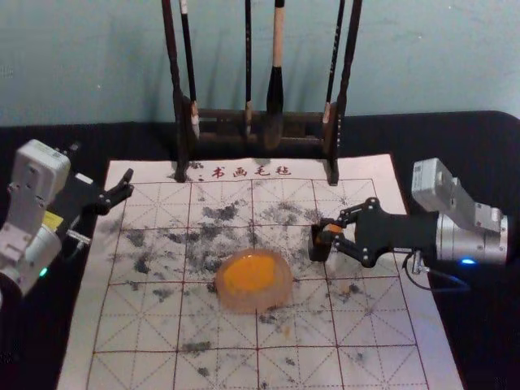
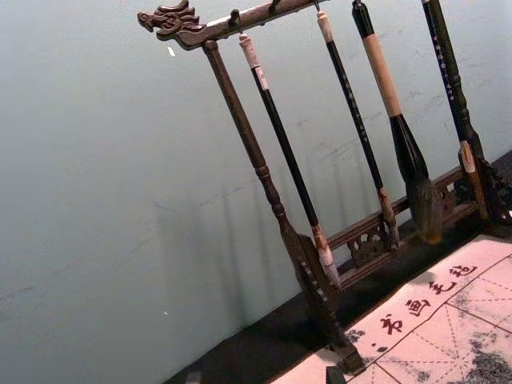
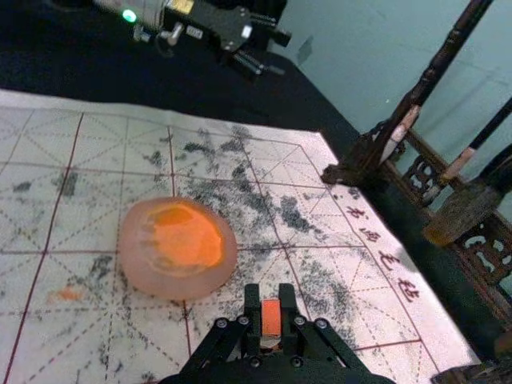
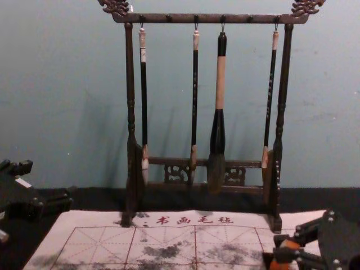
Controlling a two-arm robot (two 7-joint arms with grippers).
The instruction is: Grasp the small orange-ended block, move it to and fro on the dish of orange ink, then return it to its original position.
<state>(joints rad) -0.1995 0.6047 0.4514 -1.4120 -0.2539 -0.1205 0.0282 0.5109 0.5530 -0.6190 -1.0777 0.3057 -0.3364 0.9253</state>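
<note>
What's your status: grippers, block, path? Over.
Right gripper shut on block, right of dish. Left gripper open, by mat's left edge. Nothing between block and dish.

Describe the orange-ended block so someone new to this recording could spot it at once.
Find the gridded calligraphy mat before the brush rack. Toward its right side, the right gripper clasps the block, its small orange end unlike the wide round dish of orange ink.

At four o'clock in the head view, the right claw (image 1: 331, 236) is partly hiding the block (image 1: 334, 228); at twelve, the rack's (image 1: 174, 65) top is running out of view. The brushes' (image 4: 195, 90) lettering is looking too tiny to read.
</note>
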